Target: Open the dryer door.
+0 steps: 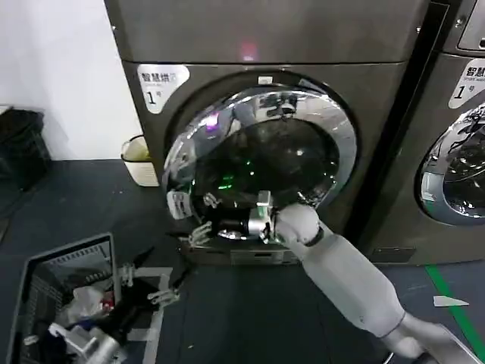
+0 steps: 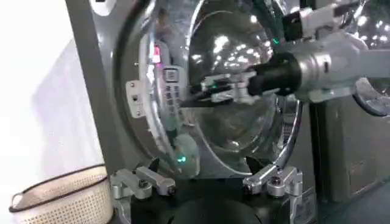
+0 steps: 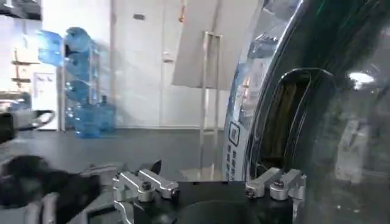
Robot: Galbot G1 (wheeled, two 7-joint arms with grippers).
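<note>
1. In front of the dryer (image 1: pixel 265 45), the right hand (image 1: pixel 203 230) reaches across the lower part of the dryer door (image 1: pixel 258 163), its white forearm slanting up to it from the robot's lower right.
2. The right hand's fingers (image 2: pixel 213 90) stand spread apart, clenched on nothing, their tips near the door's chrome ring at its lower left edge; whether they touch the ring I cannot tell.
3. Just above and beyond that hand bulges the door's dark domed glass, and a small white sticker (image 1: pixel 176 205) sits on the rim beside the fingertips.
4. The door stands slightly swung out from the machine's front; in the left wrist view a gap shows between the chrome ring and the grey-bronze cabinet.
5. Above the right hand, on the dryer's front, a white "1" label (image 1: pixel 159 85) and a pink light (image 1: pixel 248 52) show.
6. The left hand (image 1: pixel 144 284) hangs low, well apart from the door, its fingers (image 2: pixel 141 182) spread and holding nothing, beside a dark basket (image 1: pixel 45 280) of items on the floor.
7. Beyond the left hand, a cream bin (image 1: pixel 139 161) stands against the dryer's side.
8. Far off to the right hand's right, a neighbouring machine (image 1: pixel 455 136) shows a similar chrome-ringed door.
</note>
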